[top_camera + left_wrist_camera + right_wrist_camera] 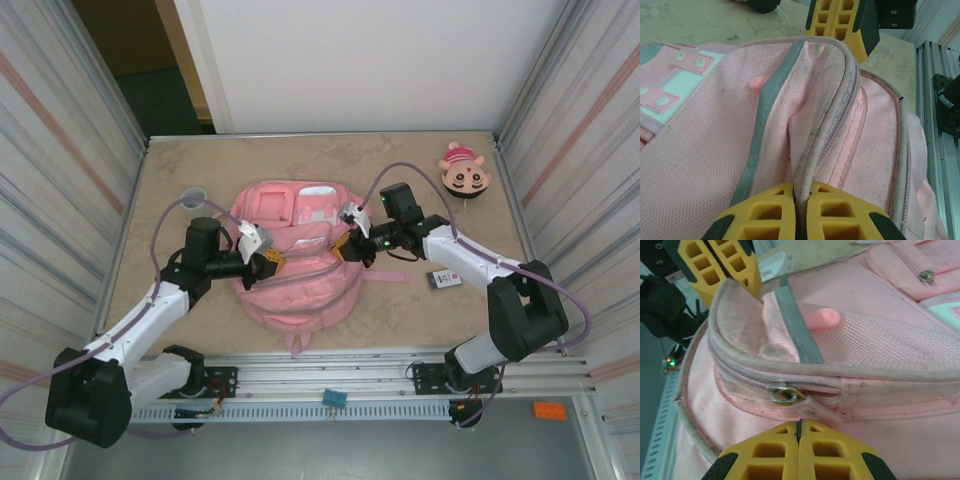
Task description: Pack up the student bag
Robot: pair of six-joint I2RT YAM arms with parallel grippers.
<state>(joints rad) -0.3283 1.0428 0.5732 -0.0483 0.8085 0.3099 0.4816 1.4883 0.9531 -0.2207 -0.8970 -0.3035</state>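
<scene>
Between the two grippers, at the middle of the table [200, 160], lies the pink backpack [300, 275], front pockets up. The left gripper [797, 200] is clenched on the zippered rim [832, 100] of the bag's opening at its left side, the fabric pinched between its yellow fingers [765, 215]. The right gripper [799, 437] sits at the opposite side, closed and empty, just short of the zipper tab [817, 411] by the metal ring [785, 396]. The rim arches up between them.

Counted on the worktop [400, 160]: one pink backpack [300, 285], one round cartoon plush [465, 176], one small flat packet [445, 279], one small grey cup [193, 196].
</scene>
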